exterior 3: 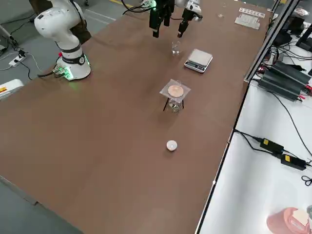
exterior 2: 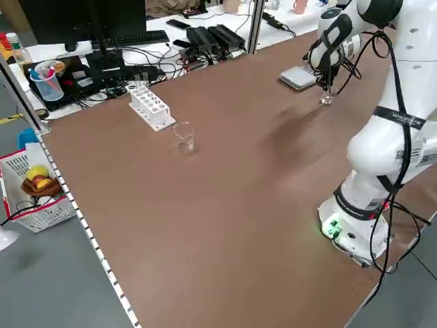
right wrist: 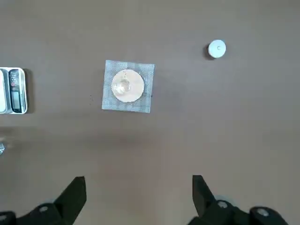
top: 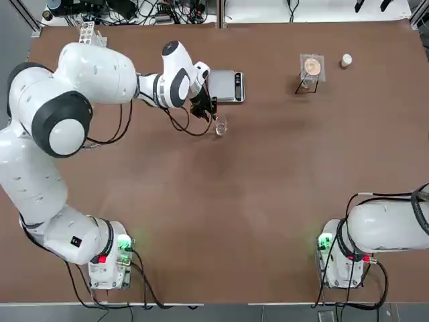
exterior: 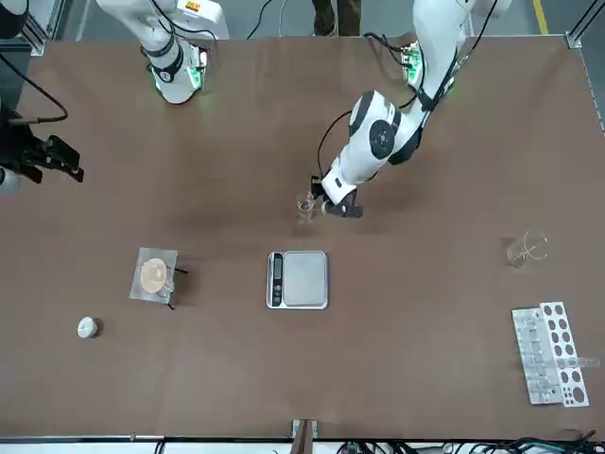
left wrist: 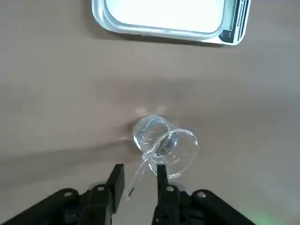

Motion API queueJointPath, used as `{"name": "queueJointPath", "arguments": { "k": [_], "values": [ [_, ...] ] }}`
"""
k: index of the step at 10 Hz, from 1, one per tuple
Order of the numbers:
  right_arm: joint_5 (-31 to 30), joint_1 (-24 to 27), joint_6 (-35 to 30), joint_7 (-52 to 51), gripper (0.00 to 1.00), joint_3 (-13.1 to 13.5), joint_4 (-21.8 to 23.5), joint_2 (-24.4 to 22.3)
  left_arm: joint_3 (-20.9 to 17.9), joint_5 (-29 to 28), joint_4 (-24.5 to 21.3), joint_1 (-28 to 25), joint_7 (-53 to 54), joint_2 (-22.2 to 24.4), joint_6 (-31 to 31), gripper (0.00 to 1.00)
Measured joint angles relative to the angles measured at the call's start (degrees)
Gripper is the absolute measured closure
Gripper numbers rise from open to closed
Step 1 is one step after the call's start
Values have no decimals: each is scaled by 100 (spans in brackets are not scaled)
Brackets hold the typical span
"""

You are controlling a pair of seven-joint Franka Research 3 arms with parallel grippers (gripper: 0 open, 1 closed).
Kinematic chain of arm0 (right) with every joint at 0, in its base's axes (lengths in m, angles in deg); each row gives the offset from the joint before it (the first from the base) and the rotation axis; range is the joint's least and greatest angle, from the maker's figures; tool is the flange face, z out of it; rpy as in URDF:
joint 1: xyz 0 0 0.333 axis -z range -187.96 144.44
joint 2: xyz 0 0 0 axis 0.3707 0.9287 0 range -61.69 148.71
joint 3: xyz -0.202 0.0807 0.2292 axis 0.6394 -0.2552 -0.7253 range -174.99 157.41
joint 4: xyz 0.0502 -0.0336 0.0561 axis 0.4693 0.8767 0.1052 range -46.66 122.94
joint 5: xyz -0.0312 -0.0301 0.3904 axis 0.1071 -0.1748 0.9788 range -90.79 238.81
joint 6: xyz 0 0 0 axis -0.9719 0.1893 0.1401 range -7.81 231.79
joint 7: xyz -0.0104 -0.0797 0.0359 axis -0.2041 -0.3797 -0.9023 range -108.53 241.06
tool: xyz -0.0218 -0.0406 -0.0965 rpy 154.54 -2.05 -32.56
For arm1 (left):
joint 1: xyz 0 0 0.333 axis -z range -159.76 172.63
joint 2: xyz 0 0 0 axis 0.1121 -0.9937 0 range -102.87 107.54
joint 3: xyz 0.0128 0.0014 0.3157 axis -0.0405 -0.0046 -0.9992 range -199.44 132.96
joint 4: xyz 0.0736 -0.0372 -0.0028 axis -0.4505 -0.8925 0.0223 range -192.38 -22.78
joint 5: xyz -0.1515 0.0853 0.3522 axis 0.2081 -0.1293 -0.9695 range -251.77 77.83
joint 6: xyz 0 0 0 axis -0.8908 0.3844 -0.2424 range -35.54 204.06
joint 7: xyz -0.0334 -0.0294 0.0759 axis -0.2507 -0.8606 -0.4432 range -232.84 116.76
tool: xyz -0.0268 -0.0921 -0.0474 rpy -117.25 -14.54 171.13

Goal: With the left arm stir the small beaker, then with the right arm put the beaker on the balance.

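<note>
Glass rod leaning loose near the left tool [left wrist: 137, 180] in the small beaker [left wrist: 161, 146].
The beaker could be tipped by a sideways drag; the right tool [right wrist: 138, 199] is parked wide.

This is a robotics laboratory set up for chemistry bench work. A broad brown counter [top: 268, 201] carries two white robot arms bolted at one edge, their bases lit green. Laboratory ware stands on it: a small digital balance [exterior: 299, 280], a white test tube rack [exterior 2: 150, 108], a small beaker [left wrist: 161, 145], a larger glass vessel [exterior 2: 184, 137] and a wire-gauze square on a stand [right wrist: 128, 86]. Along the far edge run benches crowded with a monitor [exterior 2: 82, 20], a keyboard [exterior 2: 130, 39], power bricks [exterior 3: 280, 80] and tangled cables.
</note>
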State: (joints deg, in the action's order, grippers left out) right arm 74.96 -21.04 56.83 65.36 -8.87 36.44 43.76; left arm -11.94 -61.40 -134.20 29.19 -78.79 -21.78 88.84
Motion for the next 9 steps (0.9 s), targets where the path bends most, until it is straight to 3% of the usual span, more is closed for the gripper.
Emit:
{"name": "queueJointPath", "arguments": {
  "k": [6,9],
  "values": [
    [0,73,28,-8,0,49,-74,-83,0,0,23,-1,0,0,3,73],
    [-8,110,57,-21,0,80,-74,-132,2,1,46,0,-192,0,7,87]
  ]
}}
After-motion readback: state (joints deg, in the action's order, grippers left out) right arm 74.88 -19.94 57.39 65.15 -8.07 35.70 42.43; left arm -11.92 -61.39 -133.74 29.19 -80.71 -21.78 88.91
